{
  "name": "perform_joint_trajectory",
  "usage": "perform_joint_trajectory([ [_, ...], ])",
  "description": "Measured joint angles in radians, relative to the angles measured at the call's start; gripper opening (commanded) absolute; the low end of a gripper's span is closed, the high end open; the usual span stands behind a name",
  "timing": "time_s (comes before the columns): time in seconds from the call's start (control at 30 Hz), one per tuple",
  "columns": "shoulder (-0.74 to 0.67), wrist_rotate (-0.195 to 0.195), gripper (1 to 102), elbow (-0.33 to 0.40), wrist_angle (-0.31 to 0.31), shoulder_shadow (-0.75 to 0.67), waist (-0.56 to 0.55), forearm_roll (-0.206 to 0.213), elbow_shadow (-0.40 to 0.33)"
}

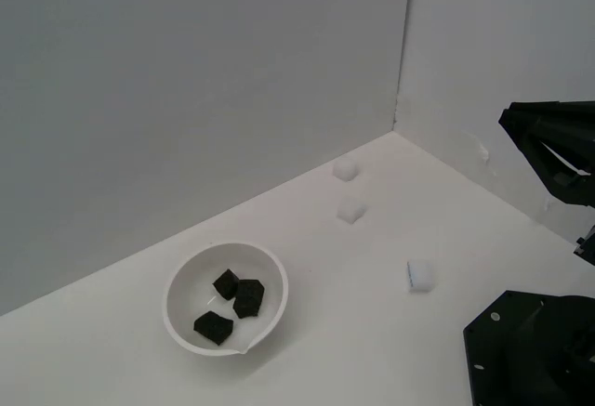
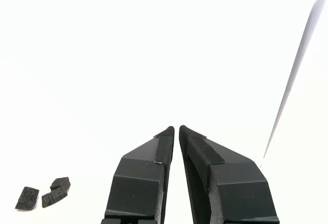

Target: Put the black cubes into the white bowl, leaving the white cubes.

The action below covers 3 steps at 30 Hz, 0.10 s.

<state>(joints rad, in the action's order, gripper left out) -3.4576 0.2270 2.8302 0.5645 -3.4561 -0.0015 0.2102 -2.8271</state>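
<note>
White bowl [image 1: 226, 298] is round, glossy and deep, with a small pour lip on the near rim; it sits on the matte white tabletop [image 1: 353, 350] toward the exterior view's left. All three black cubes [image 1: 238, 306] are inside it: matte, foam-like, corners a bit rough, two touching near the middle and the third lying apart closer to the lip. In the wrist view the same cubes [image 2: 43, 194] show as dark, finely textured blocks, and the bowl around them is blown out into the white, rim not discernible. Three white cubes: one [image 1: 345, 171] near the corner where the walls meet, one [image 1: 350, 210] just in front of it, one [image 1: 420, 275] nearer the arm; all low contrast against the table, edges hard to make out. Gripper [image 2: 177, 127] has black angular fingers [image 2: 136, 175] with ribbed pad strips; the tips are nearly touching, only a thin slit between them, nothing held. Arm hardware [image 1: 553, 150] is cut off by the exterior view's right edge, but the fingertips can be made out there. Bowl and black cubes are well apart from the gripper, off to one side of it, no contact
</note>
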Motion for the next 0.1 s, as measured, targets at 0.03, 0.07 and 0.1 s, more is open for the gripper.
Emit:
perform_joint_trajectory([
  [0.03, 0.0, 0.0, 3, 0.0, -0.002, 0.0, 0.0, 0.0, 0.0],
  [0.07, 0.0, 0.0, 3, 0.0, 0.0, 0.0, 0.0, 0.0, 0.0],
  [0.1, 0.0, 0.0, 3, 0.0, 0.0, -0.003, 0.0, 0.0, 0.0],
])
